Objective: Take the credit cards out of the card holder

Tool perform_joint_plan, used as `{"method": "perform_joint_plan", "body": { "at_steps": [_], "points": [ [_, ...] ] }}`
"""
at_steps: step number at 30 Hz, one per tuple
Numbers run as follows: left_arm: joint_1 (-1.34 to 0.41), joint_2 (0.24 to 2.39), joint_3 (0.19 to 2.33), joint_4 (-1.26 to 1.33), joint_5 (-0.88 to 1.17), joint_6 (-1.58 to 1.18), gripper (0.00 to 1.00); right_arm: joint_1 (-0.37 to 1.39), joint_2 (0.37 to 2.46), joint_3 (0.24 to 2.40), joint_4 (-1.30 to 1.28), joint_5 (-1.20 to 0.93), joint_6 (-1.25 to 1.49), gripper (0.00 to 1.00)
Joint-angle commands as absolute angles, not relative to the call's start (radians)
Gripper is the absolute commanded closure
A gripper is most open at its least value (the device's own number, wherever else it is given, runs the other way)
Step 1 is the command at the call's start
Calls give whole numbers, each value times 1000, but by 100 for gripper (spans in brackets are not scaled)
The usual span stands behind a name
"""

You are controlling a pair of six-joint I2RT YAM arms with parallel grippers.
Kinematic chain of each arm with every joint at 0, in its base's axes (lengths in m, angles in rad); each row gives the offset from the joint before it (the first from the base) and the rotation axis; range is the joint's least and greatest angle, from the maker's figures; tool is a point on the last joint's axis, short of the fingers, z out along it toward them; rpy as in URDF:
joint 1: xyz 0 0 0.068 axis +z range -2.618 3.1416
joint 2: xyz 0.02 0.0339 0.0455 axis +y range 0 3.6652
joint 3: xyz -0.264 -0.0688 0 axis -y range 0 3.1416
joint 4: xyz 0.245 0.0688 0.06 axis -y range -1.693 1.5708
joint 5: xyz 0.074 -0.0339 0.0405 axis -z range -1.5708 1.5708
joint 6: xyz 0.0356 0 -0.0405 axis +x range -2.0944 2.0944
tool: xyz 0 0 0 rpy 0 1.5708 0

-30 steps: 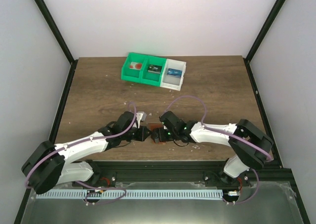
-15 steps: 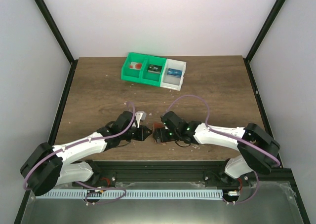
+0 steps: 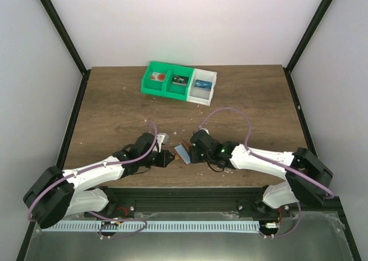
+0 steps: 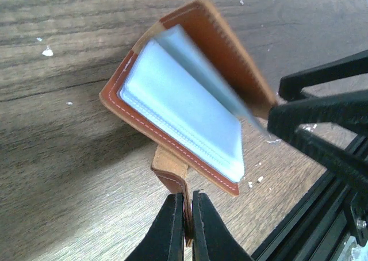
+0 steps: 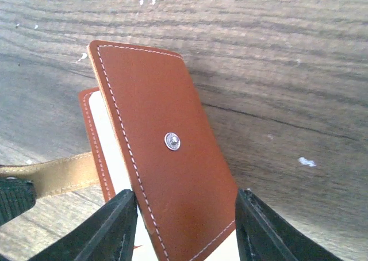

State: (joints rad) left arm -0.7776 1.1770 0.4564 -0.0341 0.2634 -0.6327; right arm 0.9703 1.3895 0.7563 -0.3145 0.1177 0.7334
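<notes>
The reddish-brown card holder lies half open at the near middle of the table, with its pale grey-blue inner pocket showing. My left gripper is shut on the wallet's leather strap tab, as the left wrist view shows. My right gripper grips the raised outer flap with the snap stud by its two side edges. No credit card shows apart from the wallet. A whitish layer sits under the flap; I cannot tell if it is a card.
A green-and-white three-compartment bin with small items stands at the back middle. A black rail runs along the near table edge, on the near side of both grippers. White crumbs dot the wood.
The wallet has opened: the flap in my right gripper has lifted and the pale blue inside now shows. Both grippers have shifted slightly, the left holding the strap.
</notes>
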Motion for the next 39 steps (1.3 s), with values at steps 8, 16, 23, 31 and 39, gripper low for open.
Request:
{"method": "perform_joint_plan", "body": {
  "at_steps": [8, 16, 23, 31, 39],
  "points": [
    [-776, 1198, 423, 0, 258, -603, 100, 939, 1402, 750, -343, 228, 715, 78],
    [-774, 1192, 430, -73, 173, -592, 100, 874, 1395, 647, -259, 95, 766, 99],
    [-714, 1193, 419, -79, 199, -617, 99, 874, 1366, 561, -181, 10, 845, 100],
    [-654, 1188, 420, -102, 212, -607, 99, 874, 1301, 521, -135, -2, 835, 99],
    [-630, 1120, 414, -70, 301, -645, 70, 876, 1226, 429, 21, -52, 884, 100]
  ]
}}
